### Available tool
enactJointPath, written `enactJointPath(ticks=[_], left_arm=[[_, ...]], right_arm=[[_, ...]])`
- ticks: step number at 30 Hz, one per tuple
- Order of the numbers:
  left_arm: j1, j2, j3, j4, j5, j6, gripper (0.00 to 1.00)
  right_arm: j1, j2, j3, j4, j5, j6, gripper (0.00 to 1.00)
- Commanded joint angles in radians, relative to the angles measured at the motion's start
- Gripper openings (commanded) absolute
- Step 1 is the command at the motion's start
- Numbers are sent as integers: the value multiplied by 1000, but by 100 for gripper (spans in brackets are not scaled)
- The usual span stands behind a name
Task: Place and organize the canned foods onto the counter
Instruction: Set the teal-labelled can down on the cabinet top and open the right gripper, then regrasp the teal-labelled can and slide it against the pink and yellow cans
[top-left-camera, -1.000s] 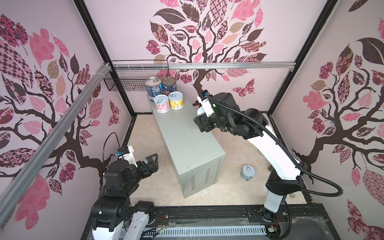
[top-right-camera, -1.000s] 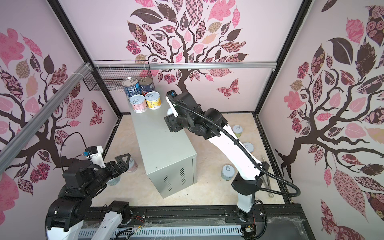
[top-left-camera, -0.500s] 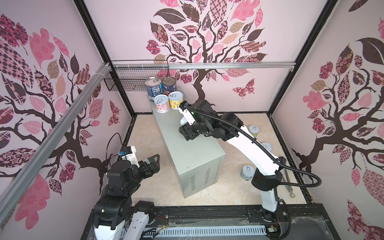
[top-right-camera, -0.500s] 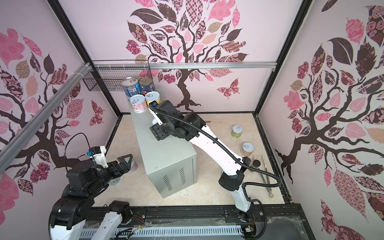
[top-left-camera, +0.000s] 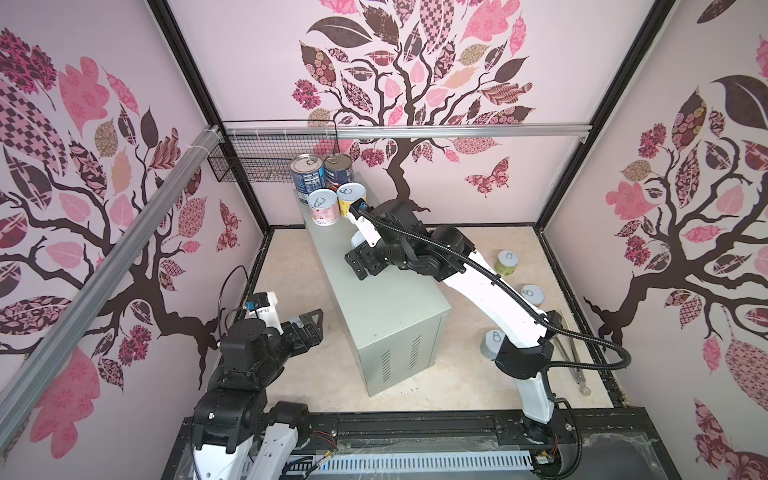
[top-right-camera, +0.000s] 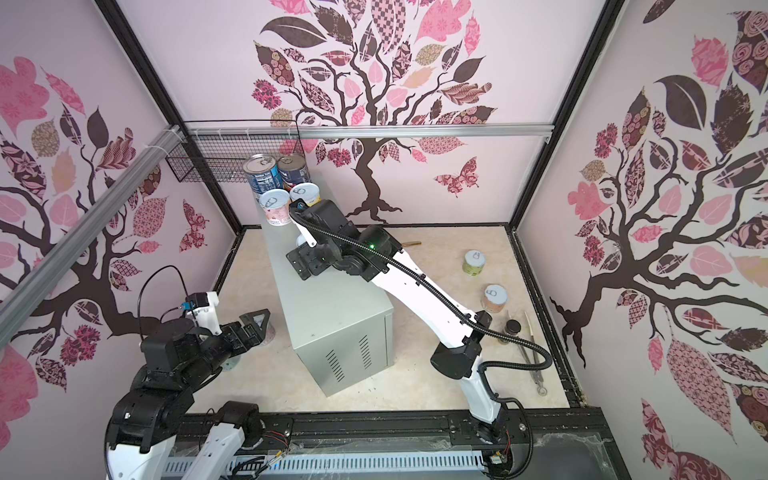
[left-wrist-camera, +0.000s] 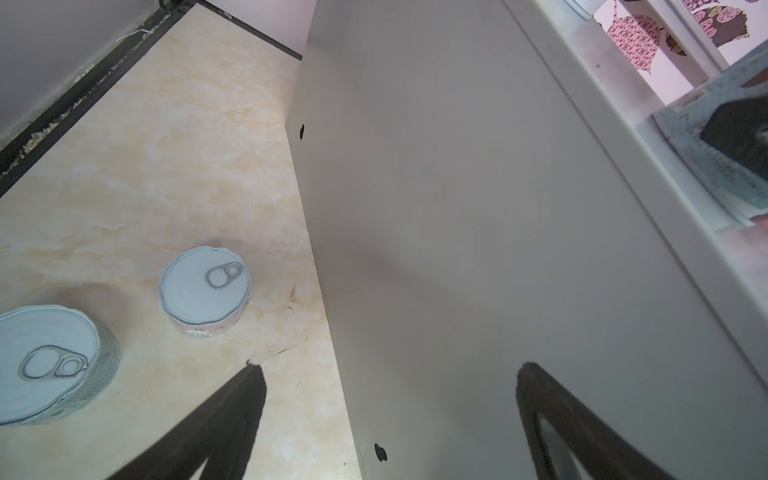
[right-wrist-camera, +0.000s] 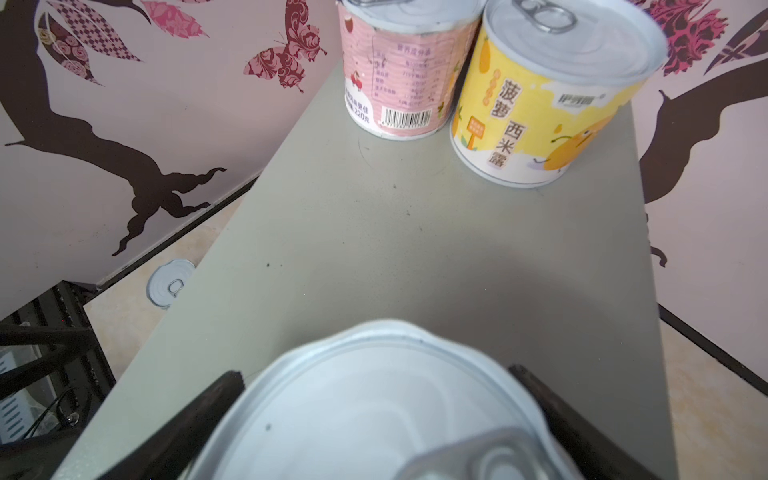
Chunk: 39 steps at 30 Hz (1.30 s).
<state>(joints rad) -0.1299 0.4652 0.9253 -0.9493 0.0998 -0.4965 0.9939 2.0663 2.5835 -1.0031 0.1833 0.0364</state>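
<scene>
1. My right gripper (right-wrist-camera: 374, 374) now reaches over the far half of the counter (top-left-camera: 386, 299). A second ago it hung off the counter's right edge, near the back wall.
2. A short white-lidded can (right-wrist-camera: 374, 415) sits between its fingers, just short of the pink can (top-left-camera: 323, 208) and the yellow can (top-left-camera: 351, 198). I cannot tell whether the fingers press it or stand clear of it.
3. Those two, with the blue tall tin (top-left-camera: 307, 172) and the dark tall tin (top-left-camera: 338, 168) behind them, stand unmoved at the counter's far end.
4. With my arm swung in, a green-labelled can (top-left-camera: 508, 262) and another can (top-left-camera: 532, 294) show on the floor to the right.
5. My left gripper (left-wrist-camera: 390, 368) is spread wide and empty, low beside the counter's left wall and barely shifted. Two short cans (left-wrist-camera: 205, 289) stand on the floor near it.
</scene>
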Motion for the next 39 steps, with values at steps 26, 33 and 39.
enactJointPath(ticks=[26, 33, 39], left_arm=[[-2, -5, -33, -8, -2, -25, 98], [-2, -7, -61, 11, 8, -38, 98], [-2, 8, -67, 40, 17, -46, 98]], right_arm=[[-17, -778, -969, 497, -193, 26, 73], [-57, -742, -1007, 567, -263, 50, 66], [-124, -684, -995, 625, -363, 74, 59]])
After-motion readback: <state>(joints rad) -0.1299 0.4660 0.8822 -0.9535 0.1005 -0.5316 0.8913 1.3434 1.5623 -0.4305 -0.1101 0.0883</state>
